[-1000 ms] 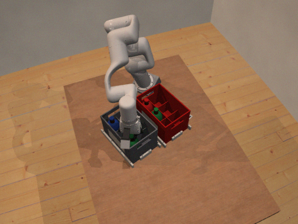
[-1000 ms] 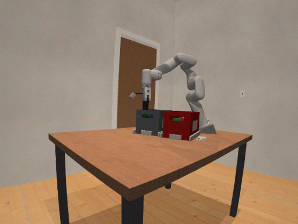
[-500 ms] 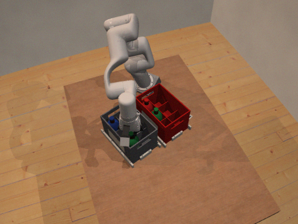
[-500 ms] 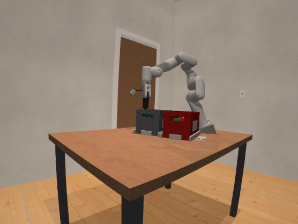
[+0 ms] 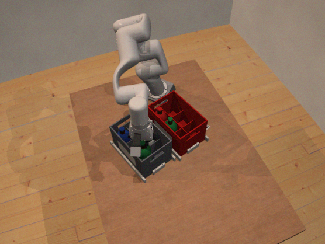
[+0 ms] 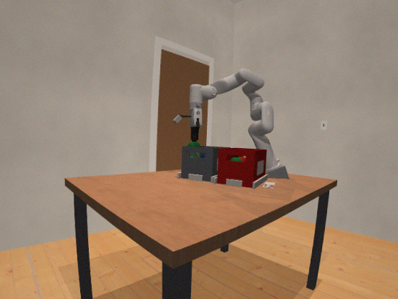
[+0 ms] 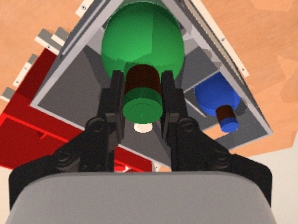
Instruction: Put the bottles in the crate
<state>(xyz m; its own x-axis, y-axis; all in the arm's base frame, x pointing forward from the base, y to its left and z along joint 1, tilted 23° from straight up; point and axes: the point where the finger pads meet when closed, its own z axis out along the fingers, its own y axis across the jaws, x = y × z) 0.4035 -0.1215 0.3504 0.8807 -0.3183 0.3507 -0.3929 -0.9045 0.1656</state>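
Note:
My gripper (image 5: 143, 143) (image 6: 194, 137) (image 7: 142, 85) is shut on the brown neck of a green bottle (image 5: 145, 150) (image 6: 193, 144) (image 7: 140, 42). It holds the bottle upright over the grey crate (image 5: 156, 161) (image 6: 197, 165) (image 7: 75, 87). The bottle's shoulder shows just above the rim and its lower body is still inside. A blue bottle (image 5: 124, 135) (image 7: 216, 94) stands in the same crate. The red crate (image 5: 188, 144) (image 6: 239, 169) (image 7: 22, 102) beside it holds a red bottle (image 5: 159, 112) and a green bottle (image 5: 172, 124). The pick list (image 6: 269, 184) lies past the red crate; its lines are too small to read.
Both crates sit side by side between pale stop blocks (image 5: 159, 168) (image 6: 195, 177) on the wooden table (image 5: 190, 198) (image 6: 161, 211). The arm's base (image 5: 159, 90) (image 6: 277, 172) stands right behind the red crate. Partition walls divide each crate into cells.

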